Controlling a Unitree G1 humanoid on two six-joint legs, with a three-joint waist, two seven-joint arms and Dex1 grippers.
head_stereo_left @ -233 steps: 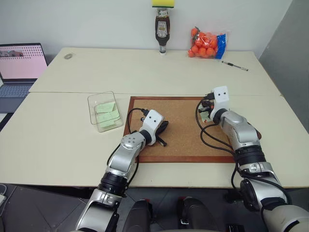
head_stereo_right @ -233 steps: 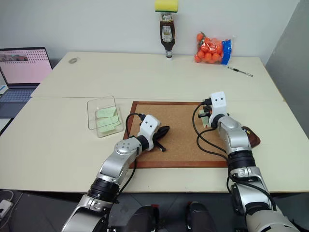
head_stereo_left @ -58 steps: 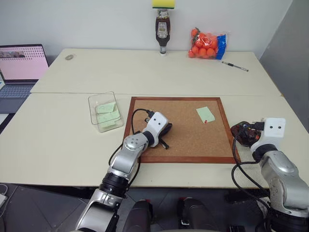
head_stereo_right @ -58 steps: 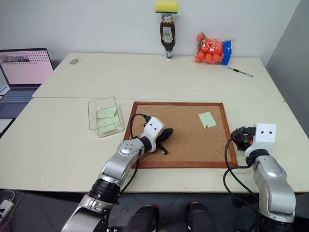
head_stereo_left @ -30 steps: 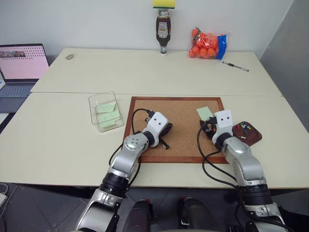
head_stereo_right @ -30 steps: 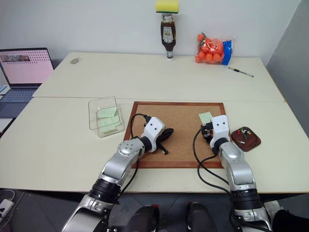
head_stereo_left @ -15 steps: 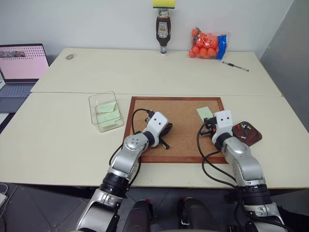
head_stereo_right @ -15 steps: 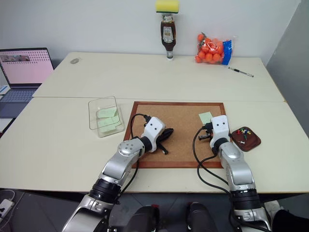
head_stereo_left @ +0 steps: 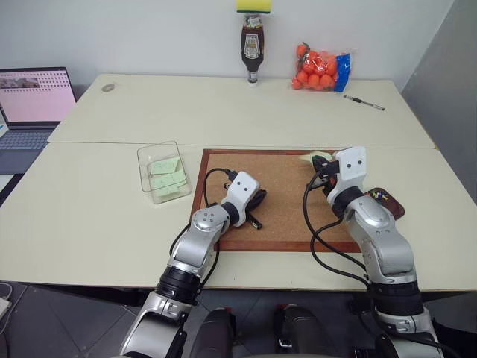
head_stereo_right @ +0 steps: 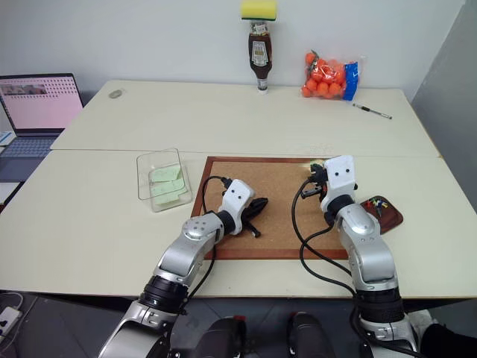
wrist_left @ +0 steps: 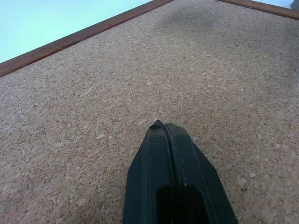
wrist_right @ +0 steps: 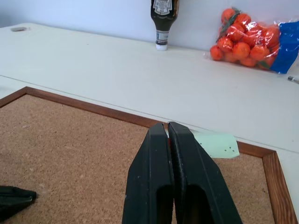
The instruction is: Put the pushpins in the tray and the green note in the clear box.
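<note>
Two cream tables (head_stereo_left: 223,112) pushed together, seam running across just behind the corkboard (head_stereo_left: 283,201). White wall at the back, grey panel on the right.

Open laptop (head_stereo_left: 33,95) at far left, pink screen, text too small to read. Dark sauce bottle (head_stereo_left: 251,48) against the wall with a yellow sponge (head_stereo_left: 253,5) on top; label illegible. Bag of oranges (head_stereo_left: 320,67) in blue-edged clear plastic beside it, no readable print. Pen (head_stereo_left: 363,102) to the right of the bag.

Left gripper (wrist_left: 164,125): fingers fully together, nothing between them, tips above bare cork near the board's left side.

Right gripper (wrist_right: 167,126): fingers pressed tight, pinching the green note (wrist_right: 216,144), which sticks out past the tips over the board's far frame. Can't tell if a pin is in the pinch too.

Tray (head_stereo_right: 389,218) on the table just right of the corkboard, partly behind the right arm, pushpins (head_stereo_right: 378,201) inside. Clear box (head_stereo_left: 141,165) left of the board, pale green slips (head_stereo_left: 165,173) in it.
</note>
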